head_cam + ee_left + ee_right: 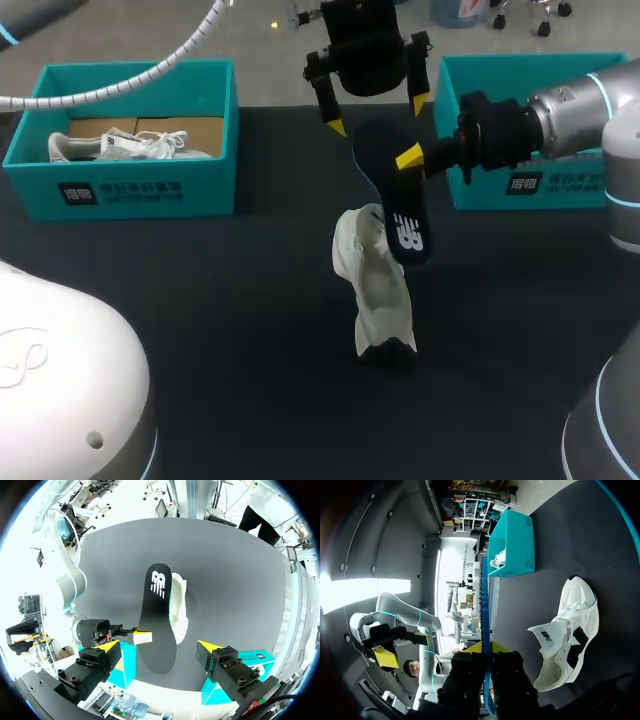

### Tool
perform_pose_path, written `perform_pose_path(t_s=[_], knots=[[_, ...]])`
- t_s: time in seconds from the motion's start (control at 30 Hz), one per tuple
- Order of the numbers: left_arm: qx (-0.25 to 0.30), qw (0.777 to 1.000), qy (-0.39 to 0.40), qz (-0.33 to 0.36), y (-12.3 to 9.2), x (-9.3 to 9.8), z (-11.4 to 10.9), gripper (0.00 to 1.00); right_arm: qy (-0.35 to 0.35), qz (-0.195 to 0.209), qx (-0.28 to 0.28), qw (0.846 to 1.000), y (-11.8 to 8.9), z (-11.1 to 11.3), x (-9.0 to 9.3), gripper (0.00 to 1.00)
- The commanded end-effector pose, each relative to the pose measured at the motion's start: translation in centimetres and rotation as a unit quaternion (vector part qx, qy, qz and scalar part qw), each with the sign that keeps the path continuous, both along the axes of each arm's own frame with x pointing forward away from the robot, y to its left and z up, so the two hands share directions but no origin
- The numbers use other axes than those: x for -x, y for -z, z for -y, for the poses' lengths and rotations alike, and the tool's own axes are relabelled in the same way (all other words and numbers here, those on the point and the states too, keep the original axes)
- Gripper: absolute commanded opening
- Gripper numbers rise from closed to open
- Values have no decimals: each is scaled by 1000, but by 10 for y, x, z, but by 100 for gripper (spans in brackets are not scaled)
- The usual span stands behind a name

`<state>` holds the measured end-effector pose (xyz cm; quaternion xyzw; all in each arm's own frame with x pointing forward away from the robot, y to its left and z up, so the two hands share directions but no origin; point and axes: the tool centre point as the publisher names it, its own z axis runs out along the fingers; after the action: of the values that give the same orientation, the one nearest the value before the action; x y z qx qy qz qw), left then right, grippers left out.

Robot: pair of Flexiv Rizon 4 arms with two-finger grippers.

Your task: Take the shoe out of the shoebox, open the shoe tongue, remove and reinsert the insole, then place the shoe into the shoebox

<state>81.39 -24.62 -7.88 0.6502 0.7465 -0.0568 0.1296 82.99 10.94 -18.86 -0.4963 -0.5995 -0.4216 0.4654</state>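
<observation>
A dark surface [200, 350] carries two teal shoeboxes. One shoebox [140, 190] sits well off to the left claw's side and holds a second white shoe [130, 145] next to a cardboard insert [180, 128]. The other shoebox [490, 195] stands just behind the right claw.

The right claw [412, 160] is clamped on the black insole [385, 190], one yellow-tipped finger on each face, near the insole's upper end. The insole is off the surface and hangs down and away from this claw. The left claw [377, 115] hovers just above the insole's top end, its fingers spread wide and touching nothing. In the left wrist view the insole stretches out ahead of these fingers.

The white sneaker [375, 290] rests on the surface below and beside the right claw, its mouth gaping and its tongue pulled out. The insole's far end reaches the sneaker's collar, but I cannot tell whether they touch.
</observation>
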Motion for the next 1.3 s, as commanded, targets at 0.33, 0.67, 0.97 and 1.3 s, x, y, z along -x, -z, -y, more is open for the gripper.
perform_pose_path(t_s=[0.33, 0.67, 0.97, 1.3], knots=[[219, 974, 20, 61, 11, 8, -25, 100, 14, 1, -1, 1000, -2, 8, 3, 0], [246, 966, 14, 80, 14, 9, -28, 100, 20, 1, -2, 1000, -2, 12, 5, 0], [246, 966, 14, 80, 14, 9, -28, 100, 18, -4, -4, 1000, 0, 12, 8, 0], [356, 930, 24, 93, 26, -1, -29, 100, 17, -1, -7, 1000, -15, 21, 7, 0]])
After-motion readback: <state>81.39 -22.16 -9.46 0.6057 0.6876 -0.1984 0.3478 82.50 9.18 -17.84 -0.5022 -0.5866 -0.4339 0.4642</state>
